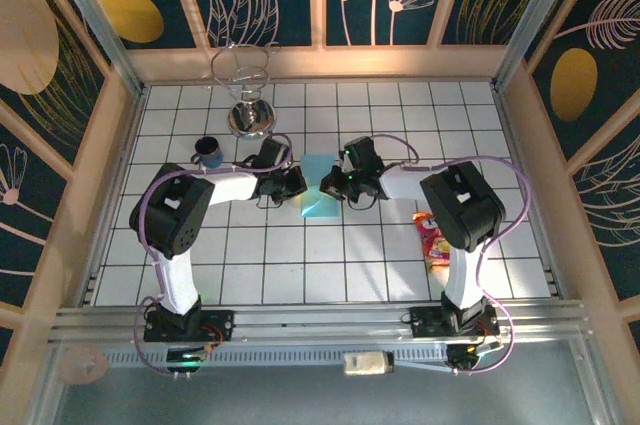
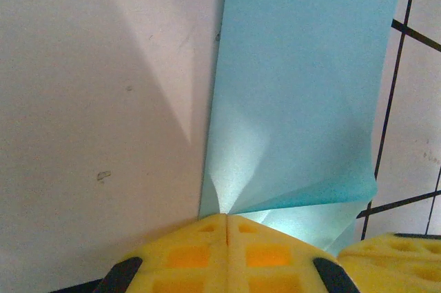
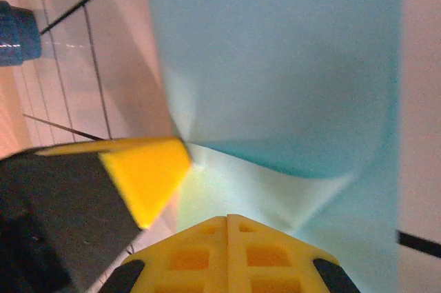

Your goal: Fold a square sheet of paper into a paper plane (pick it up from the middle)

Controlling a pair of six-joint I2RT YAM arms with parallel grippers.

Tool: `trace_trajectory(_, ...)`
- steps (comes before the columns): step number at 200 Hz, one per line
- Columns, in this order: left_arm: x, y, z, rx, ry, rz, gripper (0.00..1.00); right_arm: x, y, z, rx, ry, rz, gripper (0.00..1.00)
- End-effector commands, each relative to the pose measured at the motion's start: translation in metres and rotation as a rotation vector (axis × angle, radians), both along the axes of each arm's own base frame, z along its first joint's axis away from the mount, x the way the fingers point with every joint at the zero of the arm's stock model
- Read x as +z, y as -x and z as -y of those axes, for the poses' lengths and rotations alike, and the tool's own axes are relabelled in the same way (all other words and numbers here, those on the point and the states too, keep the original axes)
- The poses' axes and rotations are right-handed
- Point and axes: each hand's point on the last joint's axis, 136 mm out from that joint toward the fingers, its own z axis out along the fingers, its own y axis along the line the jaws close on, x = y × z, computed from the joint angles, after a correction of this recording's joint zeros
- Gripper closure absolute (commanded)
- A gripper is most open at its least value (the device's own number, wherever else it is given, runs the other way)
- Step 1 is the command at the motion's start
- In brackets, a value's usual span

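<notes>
While left claw [image 2: 226, 218] pinches sheet [image 1: 322, 195], long axis runs near-far.

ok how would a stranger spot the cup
On the white tiled table, find the silver wire stand at the back. The cup stands just left of its base, a little nearer. It alone is small, round and dark blue.

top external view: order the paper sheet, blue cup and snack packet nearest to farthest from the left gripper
1. square sheet of paper, pinched in the left gripper, at its tip
2. blue cup, back left of it
3. snack packet, far off to its right
</notes>
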Motion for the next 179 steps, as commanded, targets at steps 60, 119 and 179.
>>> trace_trajectory(60,-0.042,0.024,-0.033,0.036,-0.171,-0.12,1.0,-0.035,-0.013,0.026,-0.078,0.123,-0.055,1.0)
trace_trajectory(119,-0.042,0.024,-0.033,0.03,-0.173,-0.118,1.0,-0.028,-0.023,0.084,-0.251,0.142,-0.034,1.0)
trace_trajectory(179,-0.028,0.015,-0.022,0.002,-0.132,-0.084,1.0,0.028,-0.024,0.013,-0.058,0.016,0.109,1.0)
